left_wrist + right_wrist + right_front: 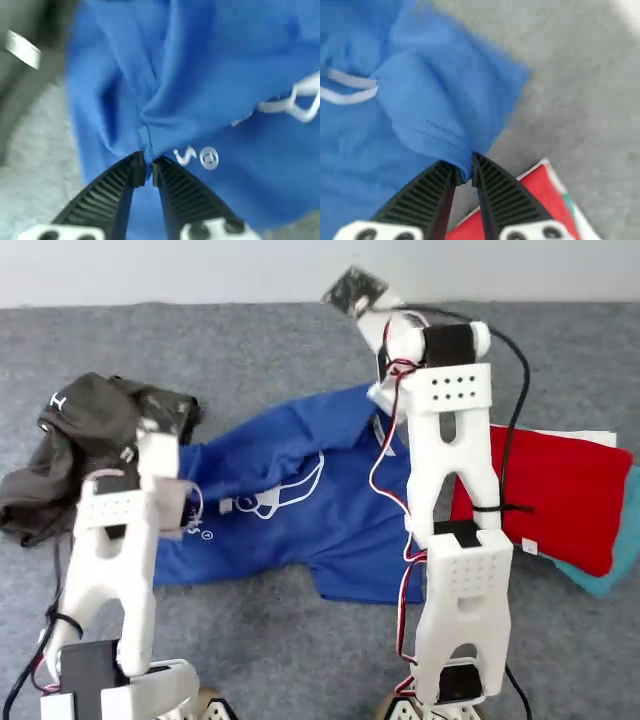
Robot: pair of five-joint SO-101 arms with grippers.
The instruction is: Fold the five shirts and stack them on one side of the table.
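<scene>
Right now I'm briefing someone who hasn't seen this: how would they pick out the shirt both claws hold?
On the grey table, look to the middle, between the dark heap and the red shirt. The blue shirt lies spread there, pinched by the left claw and right claw. Only it is deep blue, with a white drawing.

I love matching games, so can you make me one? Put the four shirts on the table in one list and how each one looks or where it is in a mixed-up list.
Things:
1. blue shirt
2. red shirt
3. teal shirt
4. dark shirt

States:
A. crumpled in a heap
B. folded, lying on top of another shirt
C. spread out, pinched by the left gripper and the right gripper
D. peeking out from under another shirt

Pairs: 1-C, 2-B, 3-D, 4-A
</scene>
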